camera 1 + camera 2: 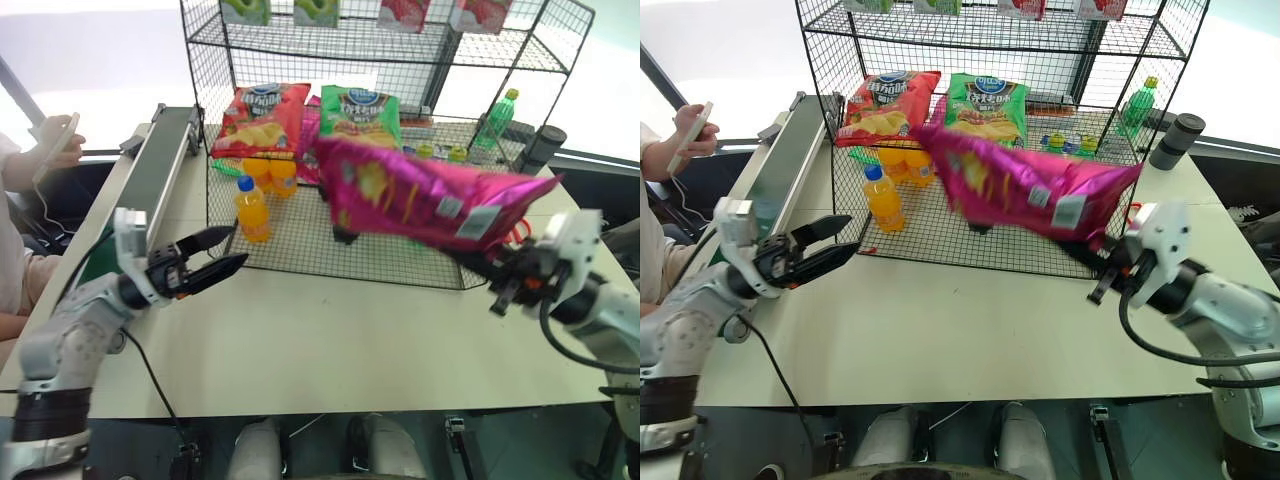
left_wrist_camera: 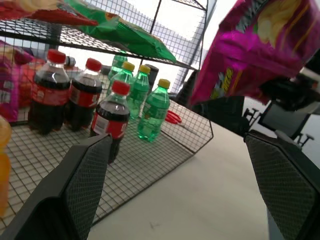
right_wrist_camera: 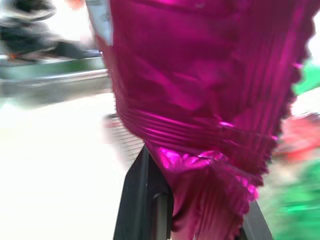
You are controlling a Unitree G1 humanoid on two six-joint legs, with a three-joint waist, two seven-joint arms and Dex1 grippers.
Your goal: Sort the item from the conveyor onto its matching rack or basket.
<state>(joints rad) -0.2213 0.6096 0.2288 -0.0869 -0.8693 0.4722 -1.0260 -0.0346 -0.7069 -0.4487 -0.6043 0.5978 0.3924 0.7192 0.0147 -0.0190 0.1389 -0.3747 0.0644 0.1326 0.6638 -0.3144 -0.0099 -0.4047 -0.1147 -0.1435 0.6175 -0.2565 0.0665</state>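
Note:
The item, a shiny magenta-pink crisp bag, hangs in the air in front of the rack's lower tier. My right gripper is shut on the bag's crimped end, which the right wrist view shows pinched between the black fingers. My left gripper stands open over the table by the rack's front left corner, apart from the bag and with nothing in it. The black wire rack stands at the back of the table. Along the table's left side runs the dark green conveyor.
A red crisp bag and a green crisp bag lie on the rack's middle tier. Orange bottles, cola bottles and green bottles stand on the bottom tier. A person's hand holds a device at far left.

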